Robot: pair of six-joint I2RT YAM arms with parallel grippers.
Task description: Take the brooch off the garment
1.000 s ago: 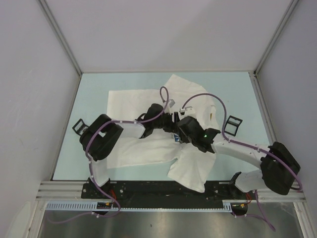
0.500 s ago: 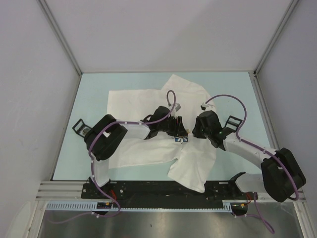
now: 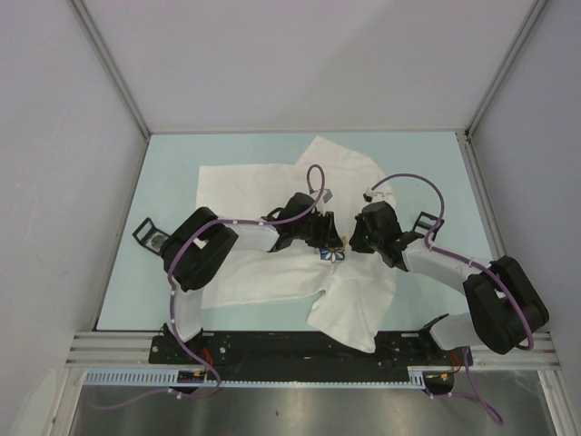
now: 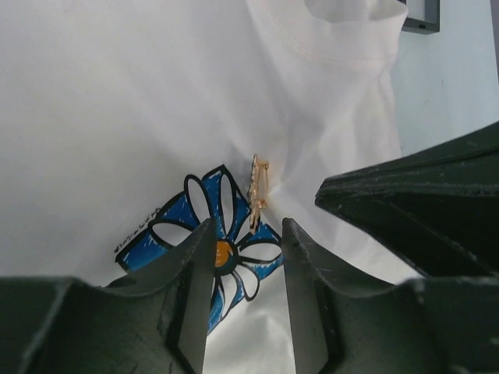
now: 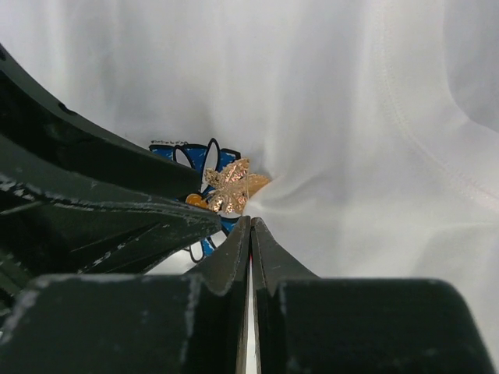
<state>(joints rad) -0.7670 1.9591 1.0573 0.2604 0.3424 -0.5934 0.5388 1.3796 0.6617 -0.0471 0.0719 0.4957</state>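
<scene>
Left pincer [image 4: 248,230] released, straddling the flower print [image 4: 199,226] on the garment [image 4: 117,93]; right pincer [image 5: 251,221] clenched just below the gold brooch [image 5: 232,187], mid-frame.

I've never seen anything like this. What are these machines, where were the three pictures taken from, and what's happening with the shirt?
Two robot arms, left arm and right arm, are bolted at the near edge of a table. One picture looks down from above; the others come from a camera on each wrist. A white T-shirt lies on the table, with a blue flower print and a small gold brooch at its edge. The left gripper is open at the print; the right gripper is shut, tips beside the brooch. Neither clearly holds anything.
</scene>
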